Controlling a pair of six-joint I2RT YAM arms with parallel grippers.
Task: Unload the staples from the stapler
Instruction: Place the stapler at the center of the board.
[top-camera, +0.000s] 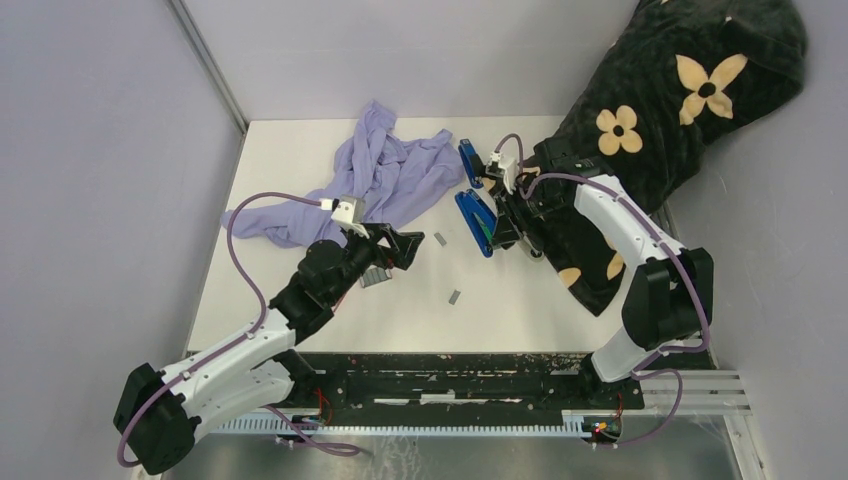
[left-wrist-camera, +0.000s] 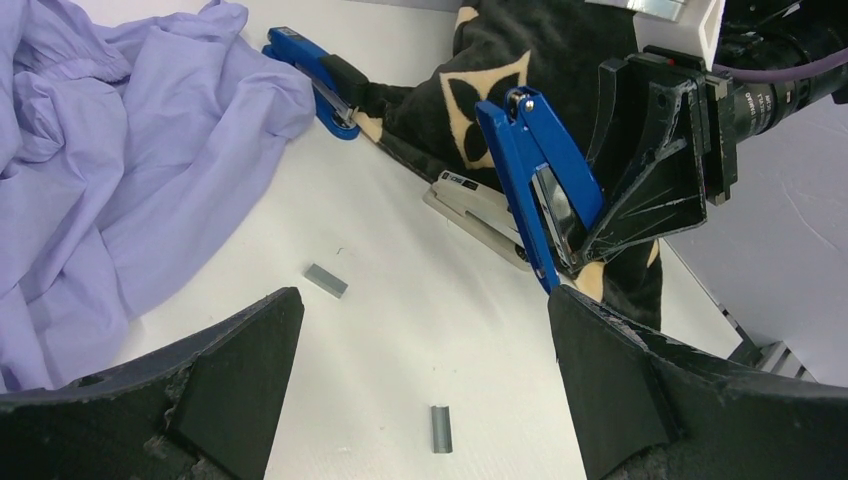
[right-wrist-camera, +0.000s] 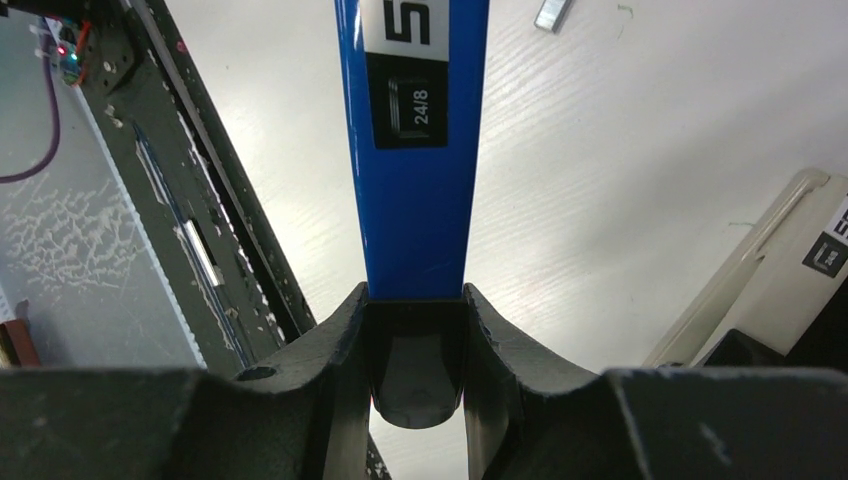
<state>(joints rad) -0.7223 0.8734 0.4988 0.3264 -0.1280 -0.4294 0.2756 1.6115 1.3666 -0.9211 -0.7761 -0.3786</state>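
Two staples (left-wrist-camera: 326, 281) strips lie out; right gripper (right-wrist-camera: 415, 340), clamped on stapler (right-wrist-camera: 415, 200) lid, should set it down (left gripper (left-wrist-camera: 425, 300), 9 o'clock, gapes empty).

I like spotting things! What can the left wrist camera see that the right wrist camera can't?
Only the left wrist view shows the crumpled lilac cloth, a second blue stapler and the open left gripper. Only the right wrist view shows the 24/8 label and the black metal rail. Both show the blue stapler clamped in the right gripper, a loose silver-grey staple strip and the white table.
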